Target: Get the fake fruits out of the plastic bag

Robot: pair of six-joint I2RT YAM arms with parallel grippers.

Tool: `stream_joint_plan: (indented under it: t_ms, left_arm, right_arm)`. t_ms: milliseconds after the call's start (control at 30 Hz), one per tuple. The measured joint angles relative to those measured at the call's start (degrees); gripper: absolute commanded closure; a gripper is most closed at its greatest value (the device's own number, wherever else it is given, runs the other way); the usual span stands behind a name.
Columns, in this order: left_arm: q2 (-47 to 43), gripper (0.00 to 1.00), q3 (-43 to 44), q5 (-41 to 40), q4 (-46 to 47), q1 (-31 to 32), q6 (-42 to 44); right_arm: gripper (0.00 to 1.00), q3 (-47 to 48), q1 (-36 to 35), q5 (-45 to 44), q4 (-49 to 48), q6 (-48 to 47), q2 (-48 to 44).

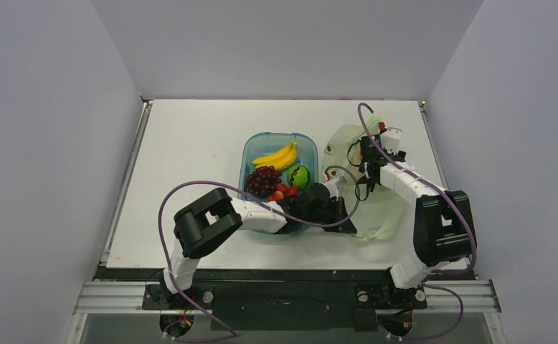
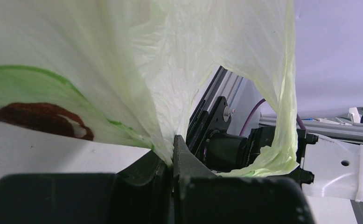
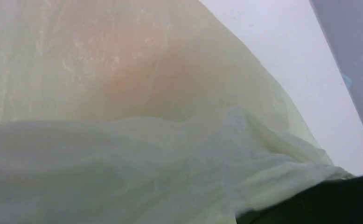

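Sprawling crumpled over the right side of the surface [image 1: 190, 136], the plastic bag [image 1: 342, 137] has a fold of its film clamped tight in the left gripper [image 2: 172, 142] at the near end. The right gripper [image 1: 367, 160] sits against the bag's middle; I cannot tell whether it grips. Just left, a teal tray [image 1: 249, 150] holds the banana bunch [image 1: 277, 155], red berries [image 1: 285, 191], a green piece [image 1: 298, 175] and dark grapes [image 1: 262, 180].

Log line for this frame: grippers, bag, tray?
left gripper: shut on plastic bag | right gripper: over bag, state unclear | tray: banana bunch, red berries inside
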State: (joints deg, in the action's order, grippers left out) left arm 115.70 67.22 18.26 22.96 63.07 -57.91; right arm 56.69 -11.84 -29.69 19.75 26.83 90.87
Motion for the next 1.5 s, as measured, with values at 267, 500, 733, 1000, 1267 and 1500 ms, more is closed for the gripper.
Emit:
stream_joint_plan:
  t_ms: [267, 500, 733, 1000, 1267, 1500]
  left_arm:
    - [0.0, 1.00, -0.1, 0.0, 0.0, -0.6, -0.2]
    - [0.0, 1.00, -0.1, 0.0, 0.0, -0.9, -0.2]
    - [0.0, 1.00, -0.2, 0.1, 0.1, -1.0, -0.5]
    - [0.0, 1.00, -0.8, 0.1, 0.0, -1.4, -0.5]
    - [0.0, 0.89, -0.7, 0.2, -0.9, -2.0, -0.4]
    - [-0.4, 0.39, 0.0, 0.4, -4.3, -2.5, 1.6]
  right_arm:
    - [0.33, 0.6, 1.8, 0.1, 0.6, 0.7, 3.1]
    - [0.40, 0.5, 2.4, 2.2, 2.0, 1.1, 4.5]
    - [0.80, 0.7, 2.4, 3.8, 2.0, 1.1, 4.1]
    - [0.99, -3.8, 2.3, 5.6, -0.4, 2.5, -9.7]
    - [1.00, -10.6, 2.4, 5.5, -4.7, 4.4, -24.7]
    - [1.00, -14.0, 2.4, 12.0, -4.6, 6.9, -32.6]
